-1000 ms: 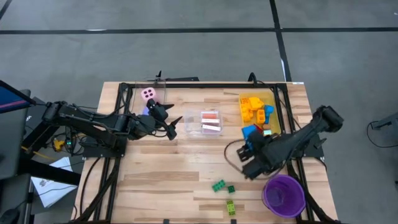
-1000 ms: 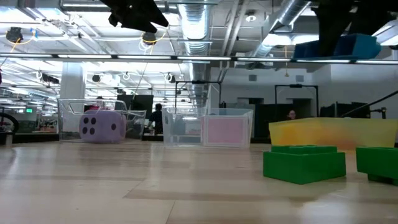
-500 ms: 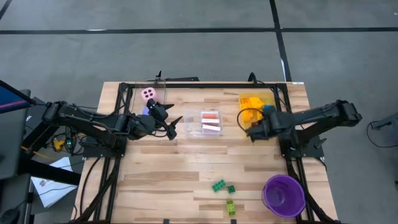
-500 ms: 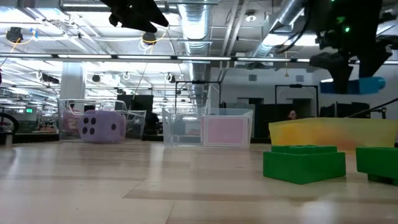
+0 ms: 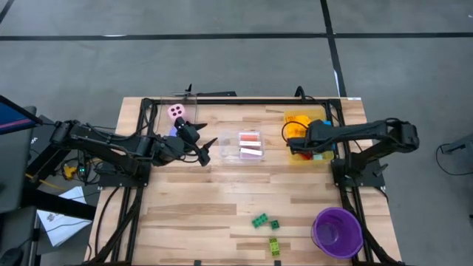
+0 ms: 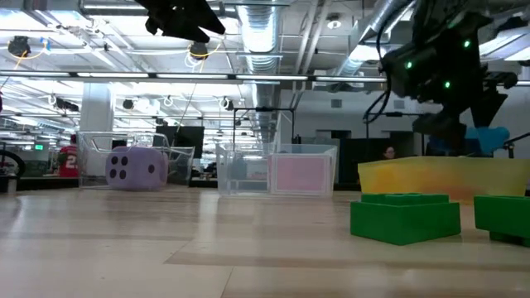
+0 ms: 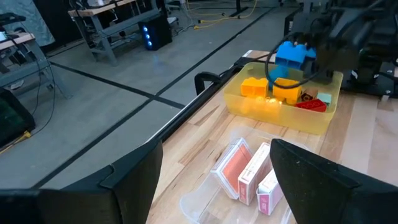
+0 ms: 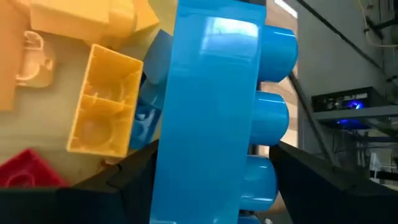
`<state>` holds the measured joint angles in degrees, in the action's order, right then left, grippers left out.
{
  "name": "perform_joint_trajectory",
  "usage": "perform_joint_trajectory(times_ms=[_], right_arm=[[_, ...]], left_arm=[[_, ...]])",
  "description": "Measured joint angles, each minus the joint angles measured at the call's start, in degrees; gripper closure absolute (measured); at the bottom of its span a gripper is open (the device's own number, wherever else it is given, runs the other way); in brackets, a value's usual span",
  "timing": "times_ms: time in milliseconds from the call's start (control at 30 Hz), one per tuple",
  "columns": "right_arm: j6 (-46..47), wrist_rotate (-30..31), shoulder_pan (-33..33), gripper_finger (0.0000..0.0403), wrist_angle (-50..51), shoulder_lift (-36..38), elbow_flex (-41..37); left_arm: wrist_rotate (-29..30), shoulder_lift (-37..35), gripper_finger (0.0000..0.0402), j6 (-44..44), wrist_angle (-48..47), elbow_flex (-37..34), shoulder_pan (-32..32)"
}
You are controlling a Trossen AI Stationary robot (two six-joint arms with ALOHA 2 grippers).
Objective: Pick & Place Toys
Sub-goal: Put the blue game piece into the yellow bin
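Note:
My right gripper (image 5: 297, 136) hovers over the yellow see-through bin (image 7: 280, 116) at the far right, shut on a blue brick (image 8: 211, 106). Yellow, orange and red bricks (image 7: 273, 90) lie in that bin. My left gripper (image 5: 205, 148) hangs open and empty above the table, left of the clear bin (image 5: 238, 151) with pink-backed cards (image 7: 249, 174). Green bricks (image 5: 260, 220) lie flat on the table near the front edge. A pinkish-purple dotted die (image 6: 132, 168) sits at the far left. My right gripper pinches the blue brick between its two fingers, one finger (image 8: 323, 180) on the studded side (image 8: 273, 118) and the other on the opposite side. The fingers slant down from the table's right. The brick (image 7: 293, 53) hangs clear above the bricks in the yellow bin.
A round purple cup (image 5: 338, 230) stands at the near right corner. A dark metal frame (image 5: 222, 99) runs along the far and side edges of the table. Bare wood lies across the middle and the near left.
My right gripper has swung from just in front of the yellow bin toward the far edge and down over the yellow bin, tipping steeper, with the blue brick still between its fingers.

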<state>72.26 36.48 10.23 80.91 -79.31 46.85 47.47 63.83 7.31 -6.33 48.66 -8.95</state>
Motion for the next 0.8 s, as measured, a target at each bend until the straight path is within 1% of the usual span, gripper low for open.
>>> perform_joint_trajectory(times_ms=[300,533,800], right_arm=[[0.3,1.4,2.2,0.0133,-5.0,-4.8,-3.7],[1.5,3.0,2.1,0.0133,-6.5,-8.0,-4.1],[1.4,2.8,2.0,0.0133,-6.7,-8.1,-4.1]], left_arm=[[0.0,0.0,0.0109,0.0,-0.1,0.0,0.0],[0.0,0.0,0.0109,0.0,-0.1,0.0,0.0],[0.0,0.0,0.0109,0.0,-0.1,0.0,0.0]])
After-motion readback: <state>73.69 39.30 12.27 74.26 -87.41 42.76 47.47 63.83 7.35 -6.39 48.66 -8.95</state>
